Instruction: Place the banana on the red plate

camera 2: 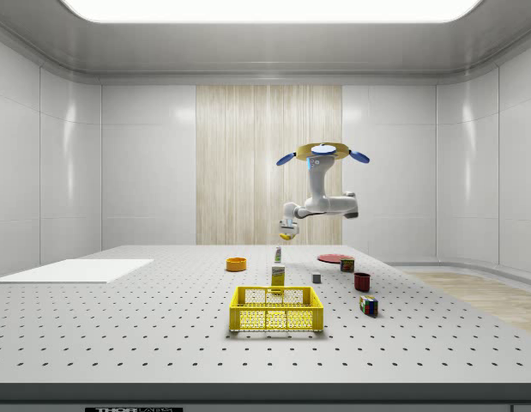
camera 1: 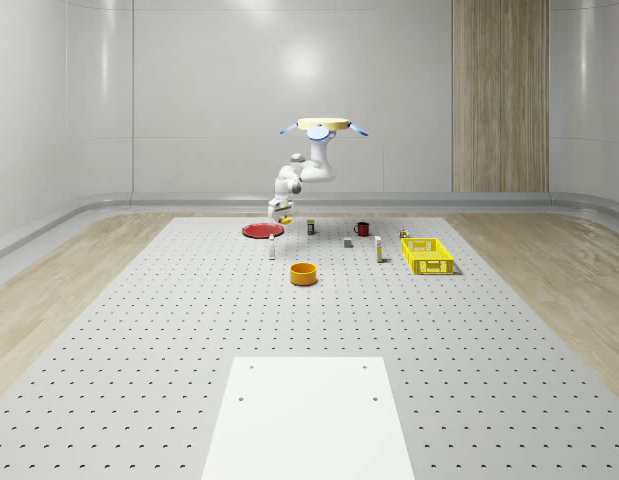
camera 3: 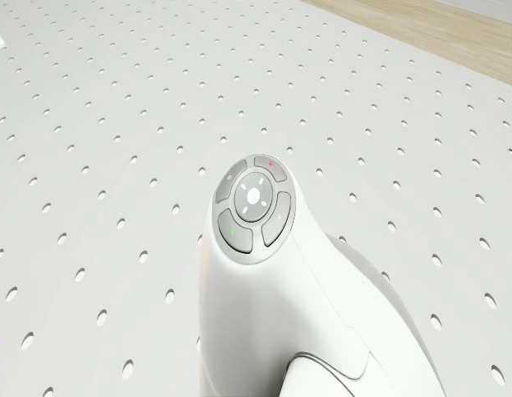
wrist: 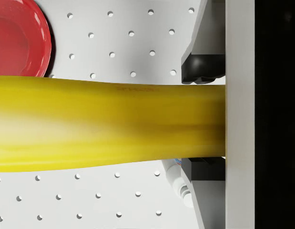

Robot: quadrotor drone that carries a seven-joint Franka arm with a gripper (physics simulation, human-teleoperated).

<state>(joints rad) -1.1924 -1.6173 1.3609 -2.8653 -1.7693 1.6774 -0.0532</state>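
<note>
Below, the yellow crate (camera 2: 276, 309) appears to hold nothing, though its mesh walls hide part of the floor; the orange bowl (camera 1: 304, 273) looks bare too. High above the table (camera 1: 189, 330) hovers the drone (camera 1: 324, 125), its gripper (camera 1: 279, 208) closed on the banana (wrist: 104, 124), aloft beside the red plate (wrist: 16, 38). Smooth, bright yellow.

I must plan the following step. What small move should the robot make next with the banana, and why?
Probably carry it sideways until it is over the flat red plate, then lower. The gripper is shut on the long yellow banana, the hovering drone holds it above the table, and the wrist view has the plate off to one side.
</note>
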